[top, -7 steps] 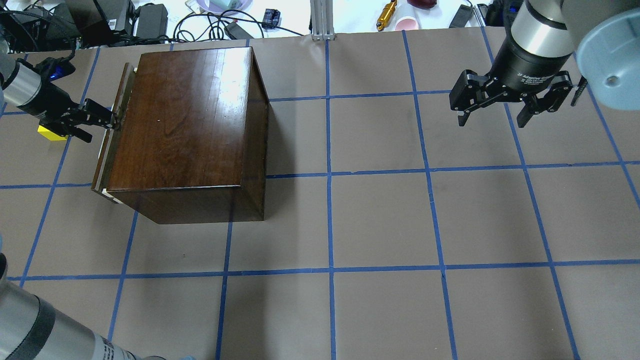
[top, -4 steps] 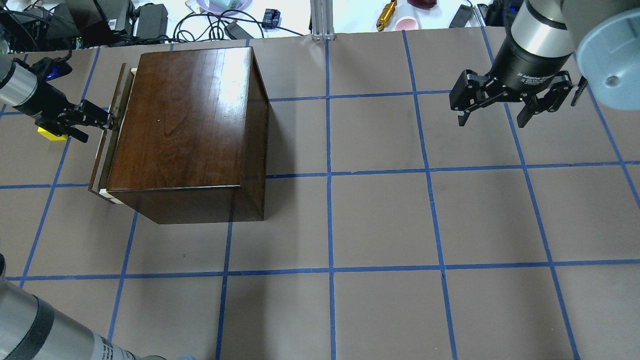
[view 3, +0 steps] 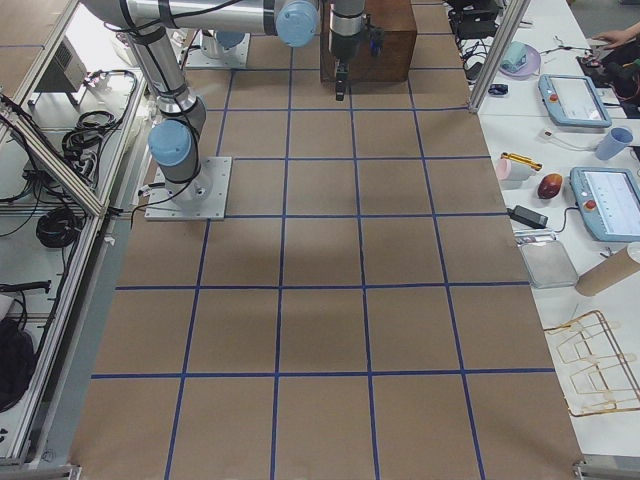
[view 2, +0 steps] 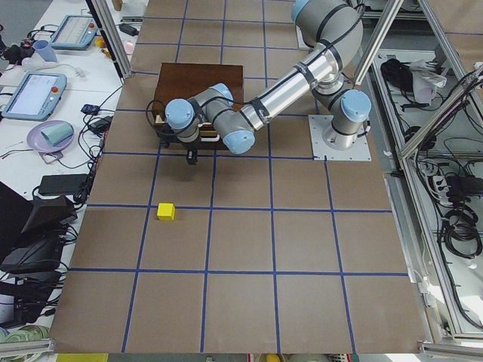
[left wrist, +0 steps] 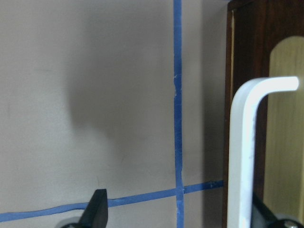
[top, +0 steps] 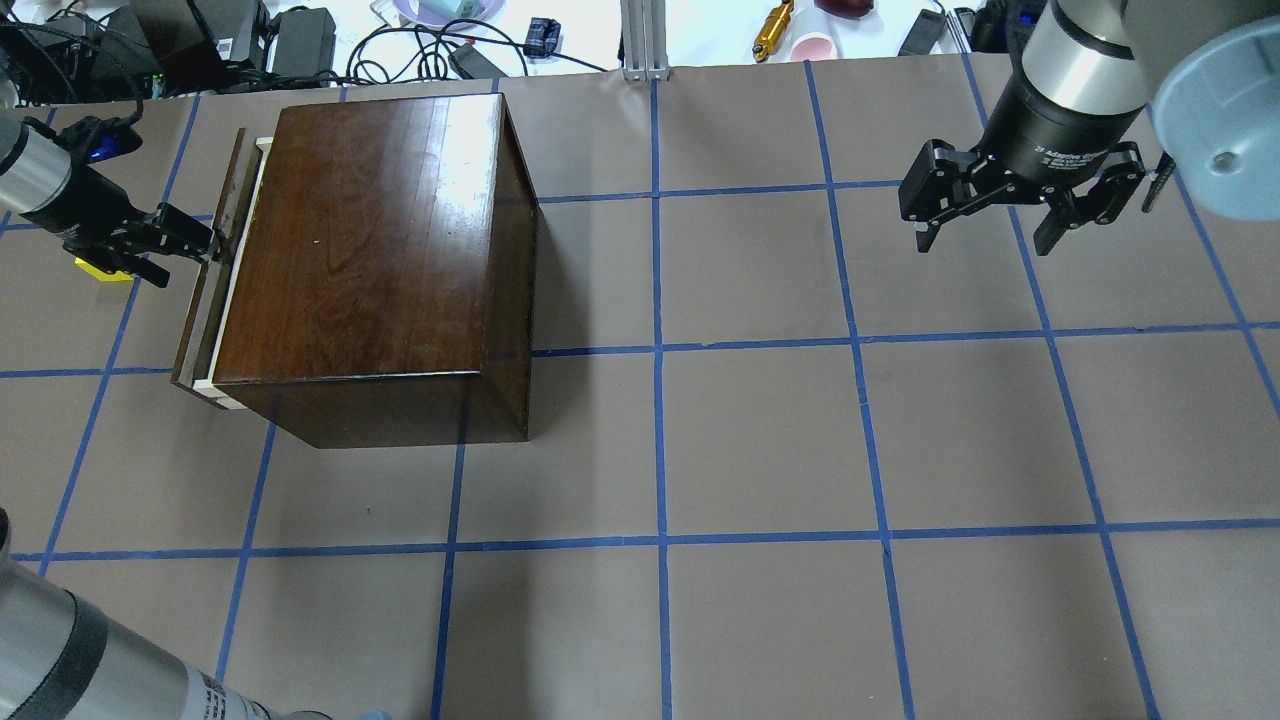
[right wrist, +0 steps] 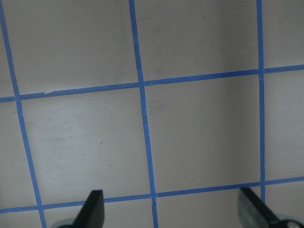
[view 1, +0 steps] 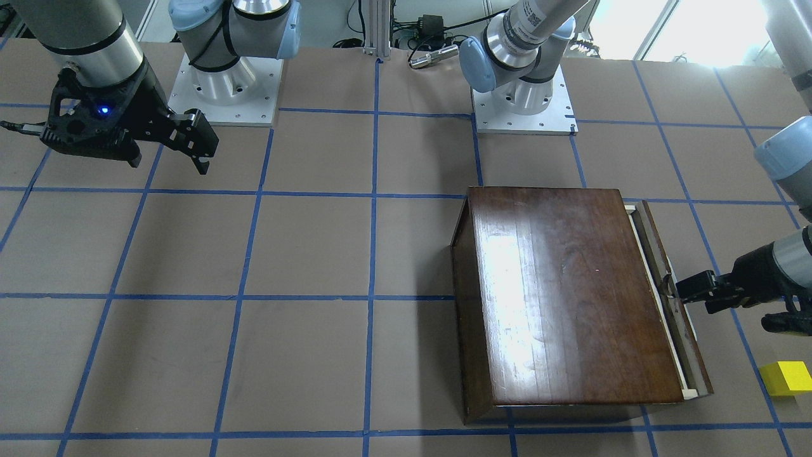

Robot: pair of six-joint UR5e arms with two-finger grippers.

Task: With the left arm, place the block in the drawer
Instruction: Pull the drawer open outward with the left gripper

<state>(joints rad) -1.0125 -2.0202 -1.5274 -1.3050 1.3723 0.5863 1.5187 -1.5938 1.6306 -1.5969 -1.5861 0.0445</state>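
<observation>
Left gripper (top: 183, 256) was at the front of the drawer (top: 203, 300), jaws spread and pinching nothing. In the left wrist view one fingertip (left wrist: 97, 209) sat out over bare tabletop. The other was low at the frame edge, just beside the white handle (left wrist: 242, 152). The handle stood between the two fingers, hard over toward the drawer side. Couldn't tell whether that finger actually touched it.

Drawer was out only a crack. A thin strip of pale wood showed between the dark front panel and the box (top: 370, 250). Its inside wasn't visible in any view.

Block (view 1: 786, 378) sat on the tabletop (top: 760, 440), outside the drawer, on the side the drawer front faces. It was near the left gripper but apart from it, and apart from the drawer too. From overhead it was mostly hidden behind the gripper. The left-side view showed it flat on the brown paper by a blue tape line, with nothing touching it.

Left arm (view 2: 290, 81) reached from its base across to the drawer front, wrist well above the tabletop.

Right gripper (top: 985, 240) hung above the tabletop, well apart from the box, jaws spread with nothing between them. Its wrist view showed only brown paper and blue grid tape below.

Cables (top: 420, 45) and power bricks lay past the far edge of the tabletop.
</observation>
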